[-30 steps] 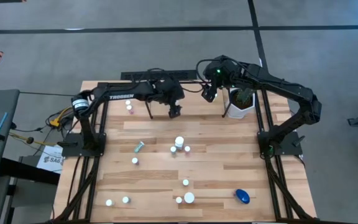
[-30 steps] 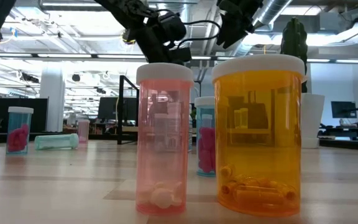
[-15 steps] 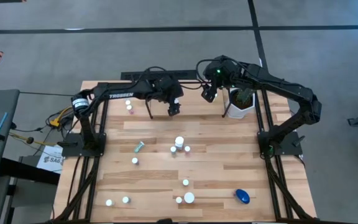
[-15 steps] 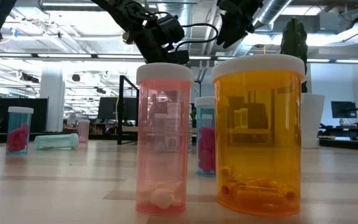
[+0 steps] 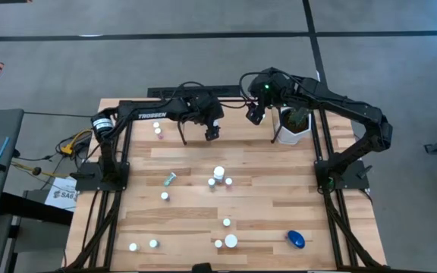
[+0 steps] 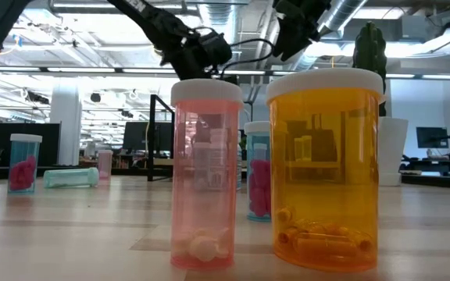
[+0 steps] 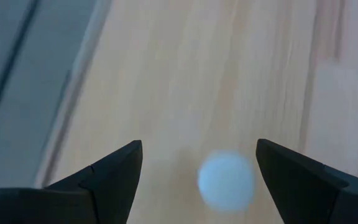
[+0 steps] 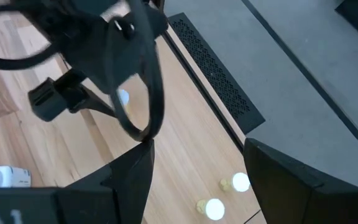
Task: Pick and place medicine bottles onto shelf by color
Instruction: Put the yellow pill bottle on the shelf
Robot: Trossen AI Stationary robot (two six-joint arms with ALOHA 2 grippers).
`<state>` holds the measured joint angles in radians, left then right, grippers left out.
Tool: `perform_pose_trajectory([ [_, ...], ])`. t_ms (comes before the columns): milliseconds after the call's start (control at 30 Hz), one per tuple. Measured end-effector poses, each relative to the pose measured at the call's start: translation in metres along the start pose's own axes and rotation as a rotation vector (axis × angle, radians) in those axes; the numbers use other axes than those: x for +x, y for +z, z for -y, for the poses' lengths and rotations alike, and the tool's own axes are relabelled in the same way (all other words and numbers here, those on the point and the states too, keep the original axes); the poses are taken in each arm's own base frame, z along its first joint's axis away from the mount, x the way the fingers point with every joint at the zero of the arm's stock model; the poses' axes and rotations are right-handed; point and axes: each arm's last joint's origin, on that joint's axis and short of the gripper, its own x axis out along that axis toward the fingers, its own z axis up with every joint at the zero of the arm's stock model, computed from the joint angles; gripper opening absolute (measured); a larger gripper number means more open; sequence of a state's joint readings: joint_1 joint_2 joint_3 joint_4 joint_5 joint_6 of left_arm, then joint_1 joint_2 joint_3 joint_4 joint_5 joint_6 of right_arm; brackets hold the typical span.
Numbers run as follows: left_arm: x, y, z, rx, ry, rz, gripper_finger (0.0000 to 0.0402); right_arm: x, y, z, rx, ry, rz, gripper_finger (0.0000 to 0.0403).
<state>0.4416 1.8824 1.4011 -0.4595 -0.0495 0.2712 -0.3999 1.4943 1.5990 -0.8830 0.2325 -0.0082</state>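
Bottles (image 5: pixel 219 176) scattered on table (image 5: pixel 279 197). Left gripper (image 5: pixel 212 134) jaws apart, empty, above far edge. Right gripper (image 5: pixel 253 114) jaws apart, empty, beside plant pot (image 5: pixel 290 130).

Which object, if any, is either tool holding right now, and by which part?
Nothing is held. The left tool stands open above a small white-capped round bottle, not touching it. The right tool is open in the air, empty.

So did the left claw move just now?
Yes, a little. In the low view the left claw has dipped slightly, toward the pink bottle's white cap. From above it barely shifts.
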Motion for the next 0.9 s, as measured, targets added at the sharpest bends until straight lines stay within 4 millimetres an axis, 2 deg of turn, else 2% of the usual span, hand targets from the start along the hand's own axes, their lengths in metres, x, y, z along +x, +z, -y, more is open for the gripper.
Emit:
perform_pose_trajectory([
  [300,0.0046,-0.0020,-0.0023,0.025,0.022,-0.020,0.0289,0.0002,0.0001,0.0000,0.000,0.000,0.001,0.0270],
  [900,0.0049,-0.0026,-0.0037,0.045,0.040,-0.027,0.0155,0.0002,0.0002,0.0000,0.000,0.000,0.002,0.0270],
])
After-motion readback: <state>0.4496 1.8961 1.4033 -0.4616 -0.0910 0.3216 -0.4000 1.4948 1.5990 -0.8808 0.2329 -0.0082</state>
